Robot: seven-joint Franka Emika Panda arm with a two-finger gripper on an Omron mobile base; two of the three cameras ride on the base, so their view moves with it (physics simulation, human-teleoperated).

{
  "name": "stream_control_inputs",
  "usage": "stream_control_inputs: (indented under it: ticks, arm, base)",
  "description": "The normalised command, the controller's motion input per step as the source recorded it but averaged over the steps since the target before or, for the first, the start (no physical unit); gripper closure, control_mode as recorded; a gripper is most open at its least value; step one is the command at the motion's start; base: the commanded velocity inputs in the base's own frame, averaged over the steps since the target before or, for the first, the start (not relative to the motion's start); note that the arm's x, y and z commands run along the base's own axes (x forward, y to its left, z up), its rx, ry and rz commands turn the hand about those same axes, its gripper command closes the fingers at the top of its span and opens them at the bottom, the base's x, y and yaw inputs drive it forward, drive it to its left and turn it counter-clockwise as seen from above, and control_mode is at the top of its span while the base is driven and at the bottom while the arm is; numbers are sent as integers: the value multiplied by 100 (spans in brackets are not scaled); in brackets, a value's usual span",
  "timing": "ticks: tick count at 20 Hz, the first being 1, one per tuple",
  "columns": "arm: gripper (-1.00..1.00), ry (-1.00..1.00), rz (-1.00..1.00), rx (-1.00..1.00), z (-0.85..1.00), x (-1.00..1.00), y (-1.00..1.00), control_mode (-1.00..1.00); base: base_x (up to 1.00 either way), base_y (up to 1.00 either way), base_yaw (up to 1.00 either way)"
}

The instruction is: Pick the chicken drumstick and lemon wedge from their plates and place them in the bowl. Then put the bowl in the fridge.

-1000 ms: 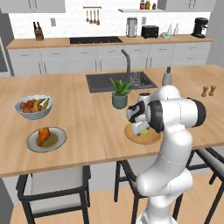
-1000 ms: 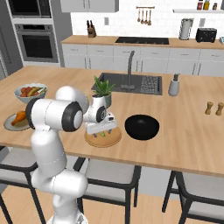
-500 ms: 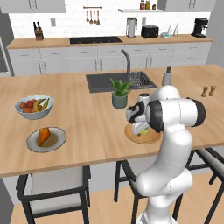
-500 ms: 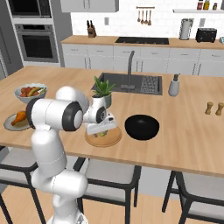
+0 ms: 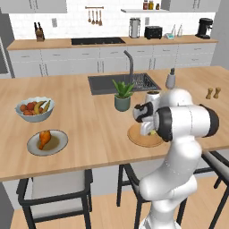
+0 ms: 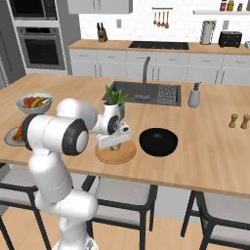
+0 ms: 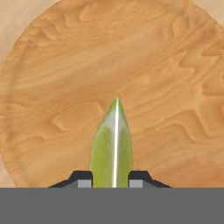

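— Gripper [image 7: 112, 180] status? Go by view.
— Hand view: its tips pinch the lemon wedge [image 7: 112, 144], a pale green crescent, over the wooden plate [image 7: 52, 65]. Left base: chicken drumstick [image 5: 43, 137] lies on its grey plate [image 5: 60, 143]. Right base: black bowl [image 6: 158, 142] looks empty; everything remains.

obstacle: potted plant [image 6: 114, 99] just behind wooden plate [image 6: 115, 153] | black bowl [image 6: 158, 141] beside, top open

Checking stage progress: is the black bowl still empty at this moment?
Empty. In the right base view the black bowl shows a bare dark inside; the lemon wedge sits between the gripper fingertips, the chicken drumstick on its grey plate.
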Motion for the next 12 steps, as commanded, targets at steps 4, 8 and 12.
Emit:
stream_control_inputs:
  ticks: [4,8,12]
  arm:
    - [100,-1,6,0,98,-26,-29,-100]
    - [100,-2,2,0,95,-14,-68,-100]
    - [100,0,0,0,56,2,-95,-100]
  base:
    - [0,0,0]
    - [0,0,0]
    - [0,0,0]
